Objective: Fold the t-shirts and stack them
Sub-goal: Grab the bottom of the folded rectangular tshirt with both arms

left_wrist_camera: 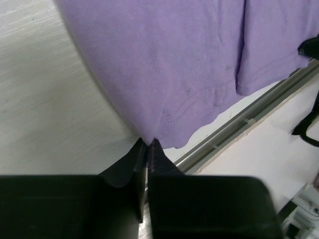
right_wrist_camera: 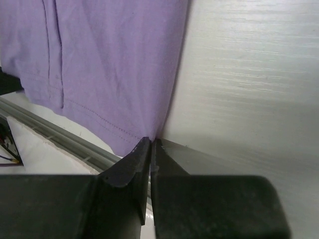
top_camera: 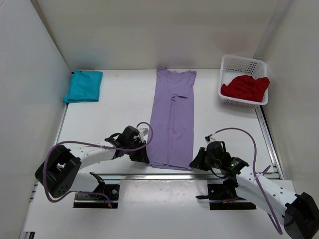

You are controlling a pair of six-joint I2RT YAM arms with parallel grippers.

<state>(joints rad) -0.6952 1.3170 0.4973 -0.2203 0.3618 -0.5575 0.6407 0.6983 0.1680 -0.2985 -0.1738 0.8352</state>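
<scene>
The lavender t-shirt (top_camera: 172,117) lies as a long narrow strip down the middle of the table, sides folded in. My left gripper (top_camera: 145,155) is shut on its near left hem corner; the cloth (left_wrist_camera: 199,64) runs into the closed jaws of the gripper (left_wrist_camera: 148,142). My right gripper (top_camera: 195,160) is shut on the near right hem corner; the cloth (right_wrist_camera: 109,59) meets the gripper's closed tips (right_wrist_camera: 151,140). The teal t-shirt (top_camera: 83,85) lies folded at the far left. The red t-shirt (top_camera: 246,87) is heaped in the basket.
The white lattice basket (top_camera: 239,63) stands at the far right. A metal rail (top_camera: 149,176) runs along the near table edge just under the shirt's hem. White walls close in the left, back and right sides.
</scene>
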